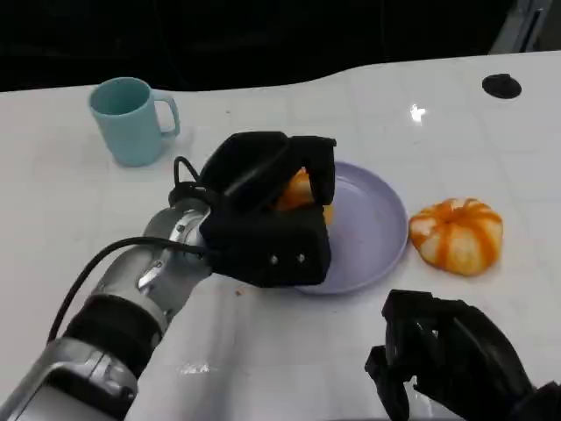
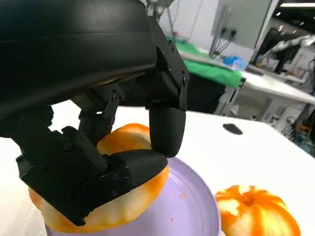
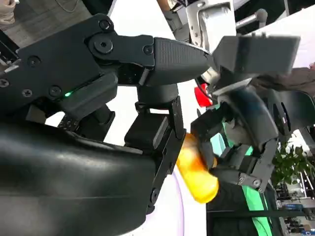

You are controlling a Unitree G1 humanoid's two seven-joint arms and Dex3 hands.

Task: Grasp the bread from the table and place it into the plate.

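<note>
Under left hand (image 1: 267, 210): half-hidden bread (image 1: 298, 189)

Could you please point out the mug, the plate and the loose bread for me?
mug (image 1: 128, 123), head view, side wall.
plate (image 1: 368, 230), head view, bare inner surface.
loose bread (image 1: 458, 233), head view, middle of its top.

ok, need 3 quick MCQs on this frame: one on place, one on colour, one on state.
1. Where does the second, unheld bread lie?
A. on the table beside the plate
B. in the mug
C. on the plate

2. What colour is the mug?
A. red
B. light teal
C. black

3. What is the left hand doing?
A. resting open on the table
B. holding the mug
C. holding a bread over the plate

Answers:
1 A: it sits on the white table, off the rim.
2 B.
3 C: its fingers wrap the held bread above the purple plate.
</note>
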